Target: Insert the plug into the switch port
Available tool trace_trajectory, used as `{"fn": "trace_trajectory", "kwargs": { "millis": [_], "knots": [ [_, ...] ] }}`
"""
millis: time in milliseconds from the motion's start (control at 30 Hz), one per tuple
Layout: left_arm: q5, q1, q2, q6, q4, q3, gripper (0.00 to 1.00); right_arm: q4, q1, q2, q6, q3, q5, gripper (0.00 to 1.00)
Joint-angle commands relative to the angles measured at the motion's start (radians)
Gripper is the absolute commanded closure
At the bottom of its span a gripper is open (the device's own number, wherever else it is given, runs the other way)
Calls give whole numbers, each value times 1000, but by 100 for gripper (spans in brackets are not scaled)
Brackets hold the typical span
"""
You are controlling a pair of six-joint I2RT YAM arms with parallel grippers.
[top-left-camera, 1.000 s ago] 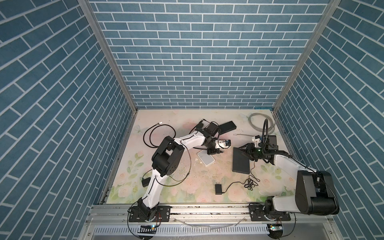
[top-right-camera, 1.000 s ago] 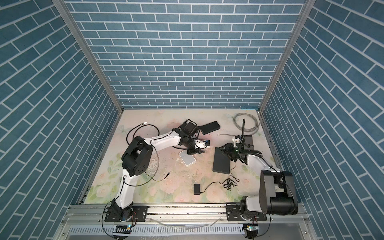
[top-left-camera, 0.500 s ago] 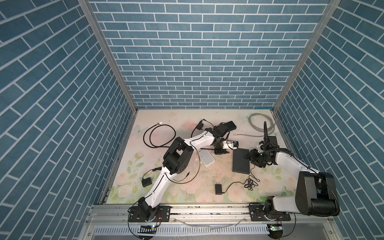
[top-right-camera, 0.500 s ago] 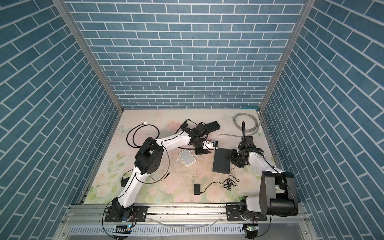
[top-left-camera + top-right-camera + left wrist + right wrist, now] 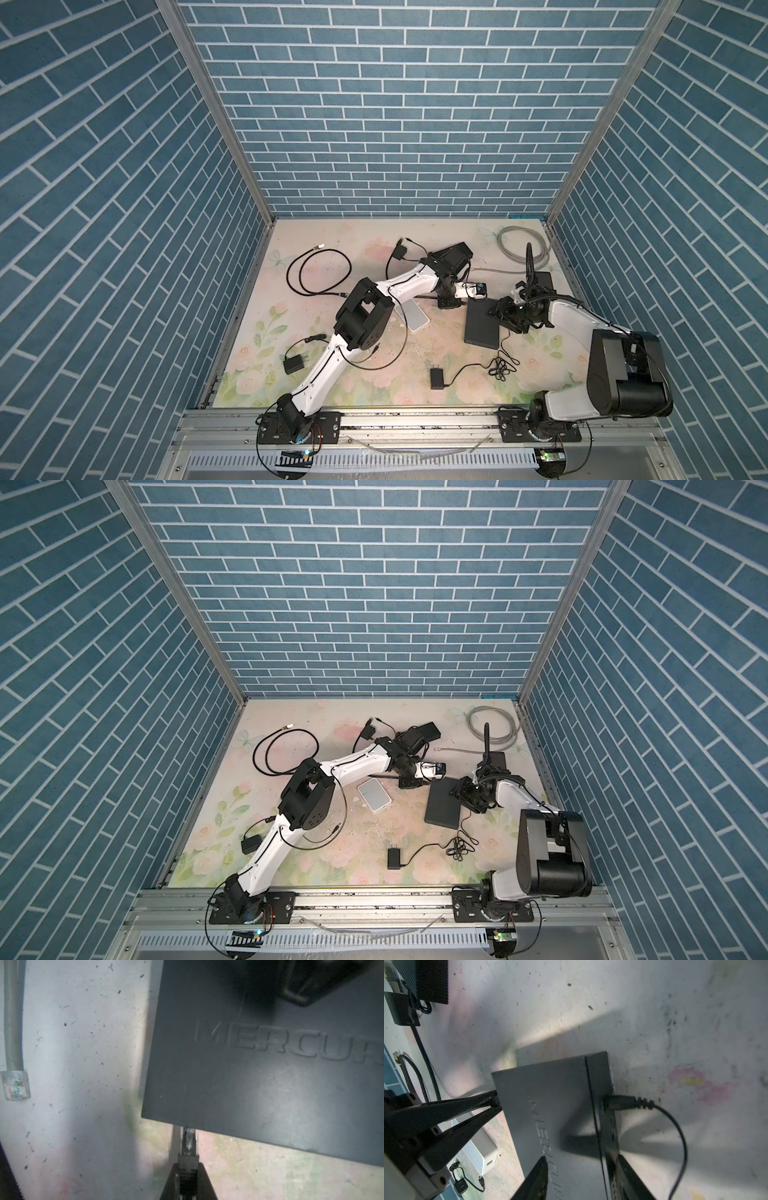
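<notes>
The switch (image 5: 482,328) is a flat dark grey box with raised lettering, lying on the floral mat. My left gripper (image 5: 188,1169) is shut on the black boot of the plug (image 5: 188,1141). The plug's clear tip meets the switch's (image 5: 259,1076) side edge and disappears under it, so the port itself is hidden. In the right wrist view the left gripper (image 5: 497,1102) touches the switch's (image 5: 550,1093) side near a far corner. My right gripper (image 5: 581,1157) is open and straddles the opposite long edge, one finger over the top, the other beside the side face.
A black power cable (image 5: 625,1103) is plugged into the switch's side. A grey cable with a clear plug (image 5: 15,1084) lies nearby, its coil (image 5: 523,245) at the back right. A white box (image 5: 411,320), a black adapter (image 5: 436,378) and a black cable loop (image 5: 316,274) lie around.
My left arm has stretched to the right and brought the plug up against the switch's side. My right gripper has come down at the switch's right edge.
</notes>
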Motion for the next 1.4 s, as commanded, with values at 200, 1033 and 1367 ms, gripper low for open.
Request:
{"fn": "trace_trajectory", "kwargs": {
  "millis": [200, 1033, 1367],
  "knots": [
    [101, -30, -117, -17, 149, -190, 88, -45, 1, 112, -119, 128, -31, 47],
    [117, -48, -169, -145, 349, -315, 89, -200, -43, 278, -345, 269, -183, 50],
    [146, -46, -219, -180, 474, -402, 89, -207, -45, 300, -360, 269, -200, 50]
  ]
}}
